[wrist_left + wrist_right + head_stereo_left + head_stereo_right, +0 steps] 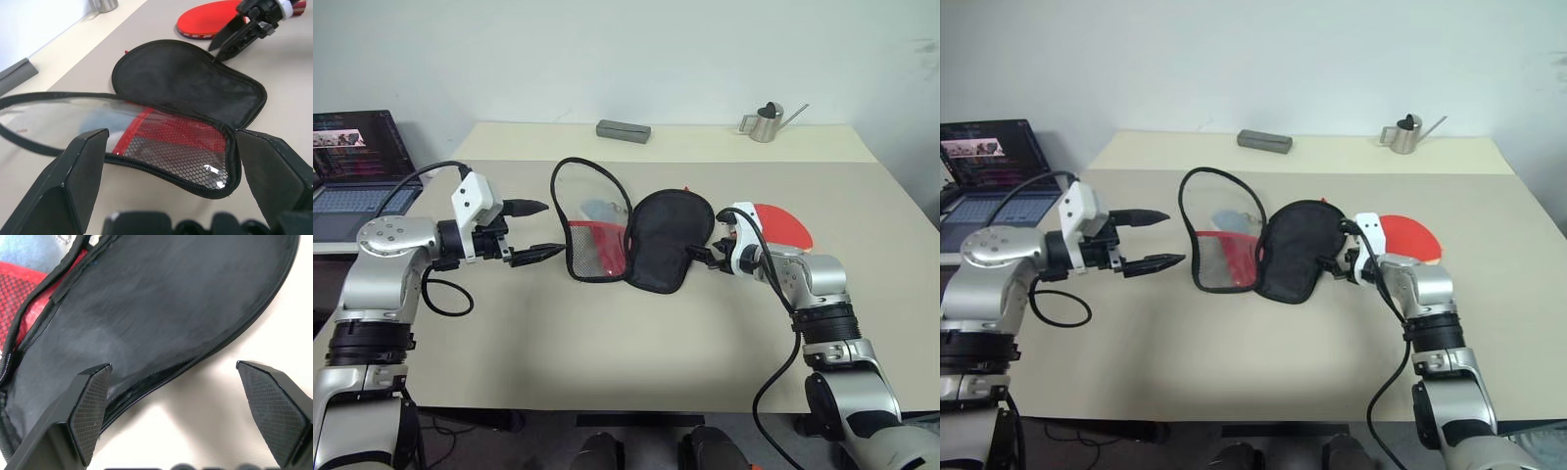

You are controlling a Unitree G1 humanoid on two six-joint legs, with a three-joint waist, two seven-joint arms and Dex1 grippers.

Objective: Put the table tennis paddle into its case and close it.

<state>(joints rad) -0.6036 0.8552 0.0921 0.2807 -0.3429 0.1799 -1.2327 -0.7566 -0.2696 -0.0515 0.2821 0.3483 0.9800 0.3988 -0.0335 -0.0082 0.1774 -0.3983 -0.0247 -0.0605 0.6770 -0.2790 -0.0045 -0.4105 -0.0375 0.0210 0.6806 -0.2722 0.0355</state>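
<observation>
Two halves of the case [641, 240] were seen lying unzipped at frame centre, no lettering readable. The table tennis paddle [781, 226] was seen right of centre behind the right gripper [222, 43], whose fingers, spread and empty, were shown beside the black half. The left gripper [536, 230] was likewise held open and empty, left of centre.

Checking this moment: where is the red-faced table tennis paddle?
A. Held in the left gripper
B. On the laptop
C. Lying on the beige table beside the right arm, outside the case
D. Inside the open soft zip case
C: the red-faced table tennis paddle lies flat on the beige table beyond the right gripper, while the black-and-red soft zip case lies unzipped and spread open without it.
</observation>
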